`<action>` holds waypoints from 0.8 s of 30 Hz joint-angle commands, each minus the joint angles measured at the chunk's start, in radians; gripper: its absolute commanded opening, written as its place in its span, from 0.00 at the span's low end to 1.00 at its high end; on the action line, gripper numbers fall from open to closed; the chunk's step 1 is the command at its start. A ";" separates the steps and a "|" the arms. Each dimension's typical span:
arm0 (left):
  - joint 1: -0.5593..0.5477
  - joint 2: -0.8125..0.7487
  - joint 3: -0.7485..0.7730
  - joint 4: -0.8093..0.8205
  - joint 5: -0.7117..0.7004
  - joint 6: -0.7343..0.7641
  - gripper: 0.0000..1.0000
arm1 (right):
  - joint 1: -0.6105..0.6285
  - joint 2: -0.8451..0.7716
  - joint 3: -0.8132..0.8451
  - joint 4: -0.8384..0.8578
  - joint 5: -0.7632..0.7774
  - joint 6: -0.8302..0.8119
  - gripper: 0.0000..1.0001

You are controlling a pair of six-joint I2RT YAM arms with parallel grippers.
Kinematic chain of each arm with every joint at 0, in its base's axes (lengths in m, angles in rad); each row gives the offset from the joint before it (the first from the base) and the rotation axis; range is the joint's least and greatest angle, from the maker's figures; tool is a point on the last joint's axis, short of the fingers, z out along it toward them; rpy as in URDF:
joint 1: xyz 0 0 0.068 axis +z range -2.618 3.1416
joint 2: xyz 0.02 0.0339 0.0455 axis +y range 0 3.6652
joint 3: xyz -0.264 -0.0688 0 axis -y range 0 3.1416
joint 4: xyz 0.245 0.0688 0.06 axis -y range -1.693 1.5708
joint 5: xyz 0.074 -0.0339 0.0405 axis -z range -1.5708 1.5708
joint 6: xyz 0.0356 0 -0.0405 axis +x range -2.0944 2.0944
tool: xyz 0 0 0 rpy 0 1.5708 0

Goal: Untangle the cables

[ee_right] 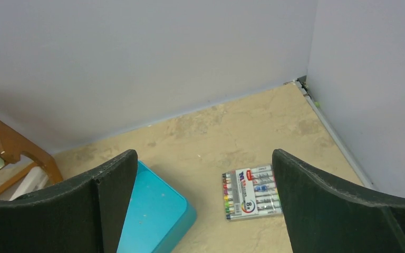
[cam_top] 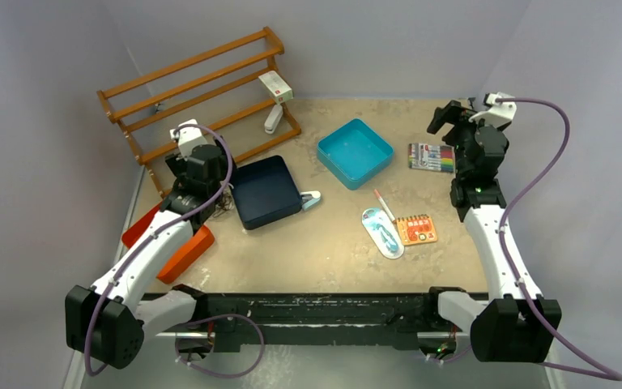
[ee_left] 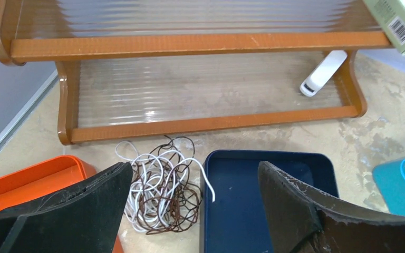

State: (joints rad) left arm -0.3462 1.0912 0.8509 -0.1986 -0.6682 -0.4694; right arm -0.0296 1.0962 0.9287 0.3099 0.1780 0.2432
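Observation:
The cables lie in one tangled heap of white and dark brown loops on the table, between an orange tray and a navy tray. I cannot pick out a black strand. One white end hangs over the navy tray's left rim. My left gripper hovers above them, open and empty, the heap just inside its left finger. In the top view the left arm hides most of the cables. My right gripper is open and empty, raised at the far right, far from the cables.
A wooden rack stands just beyond the cables, holding a small box and a white object. Around it are the navy tray, orange tray, teal tray, marker pack and notebook.

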 commanded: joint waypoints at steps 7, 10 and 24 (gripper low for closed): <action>0.022 0.024 0.098 0.065 0.010 -0.003 0.92 | -0.014 0.008 0.084 0.021 -0.059 0.052 0.99; 0.024 0.041 0.122 0.038 -0.001 0.004 0.92 | -0.016 0.008 0.086 0.022 -0.064 0.056 0.99; 0.130 0.120 0.259 -0.198 0.056 -0.073 0.87 | -0.018 0.060 0.086 0.006 -0.143 0.115 0.99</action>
State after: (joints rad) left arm -0.3042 1.2015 1.0573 -0.3241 -0.6792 -0.4984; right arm -0.0406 1.1400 0.9707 0.2951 0.0879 0.3172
